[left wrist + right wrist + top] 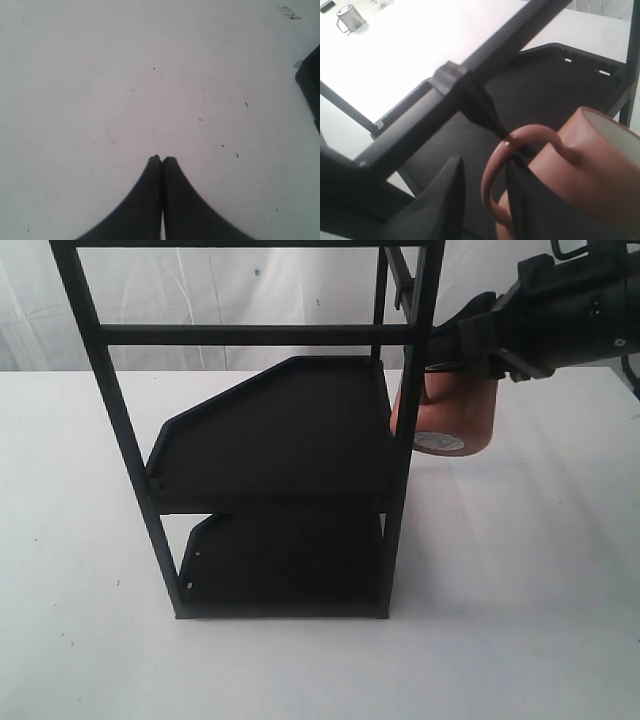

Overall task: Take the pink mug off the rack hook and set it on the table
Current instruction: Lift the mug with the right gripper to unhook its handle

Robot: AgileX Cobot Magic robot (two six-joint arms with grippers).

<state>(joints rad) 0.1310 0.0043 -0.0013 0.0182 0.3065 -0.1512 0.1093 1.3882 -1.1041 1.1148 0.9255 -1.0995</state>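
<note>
The pink mug (pixel 455 415) hangs beside the rack's (pixel 280 430) right upright post, tilted so the white sticker on its base faces the exterior view. In the right wrist view the mug (pixel 580 170) hangs by its loop handle (pixel 490 185) on the thin black rack hook (pixel 485 117). My right gripper (pixel 484 165) is open: one finger reaches through the handle loop and the other stands outside it with a gap. Its fingertips are hidden in the exterior view. My left gripper (pixel 161 159) is shut, holds nothing and hovers over the white table (pixel 125 75).
The rack stands mid-table with two black tray shelves, the upper one (pixel 545 95) just left of the mug. A small metal cup (pixel 347 17) sits far off on the table. A dark edge (pixel 310 85) shows at the side of the left wrist view.
</note>
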